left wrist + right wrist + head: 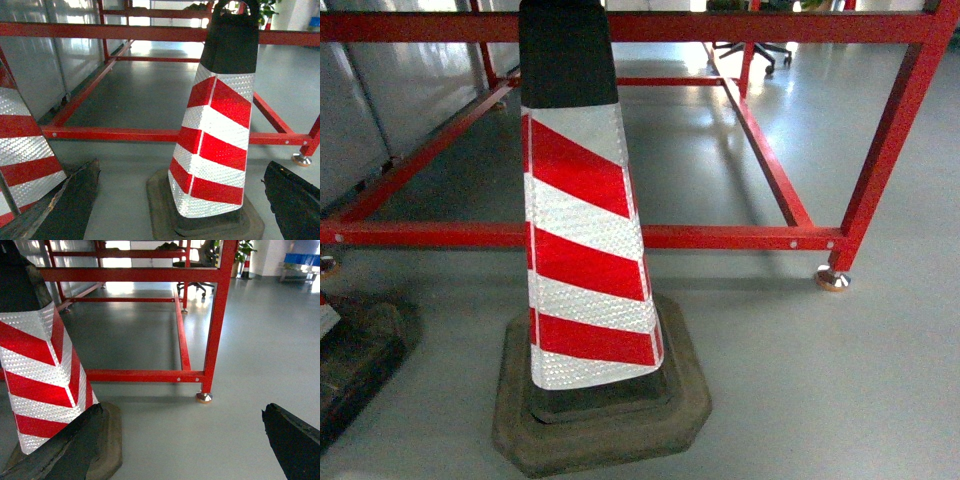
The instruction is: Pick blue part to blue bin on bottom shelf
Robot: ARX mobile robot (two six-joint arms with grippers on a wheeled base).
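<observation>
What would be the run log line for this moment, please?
scene: traffic cone before red frame on grey floor | blue part, blue bin, bottom shelf: not in view | left gripper: open, empty | right gripper: open, empty

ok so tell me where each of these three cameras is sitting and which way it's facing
Head: on the robot, slanting down at the striped cone before the red frame; no robot parts show.
Left wrist: low, facing forward at the cone; dark fingers frame the bottom corners.
Right wrist: low, facing the frame's corner leg; fingers again at the bottom.
All three share the cone and frame.
</observation>
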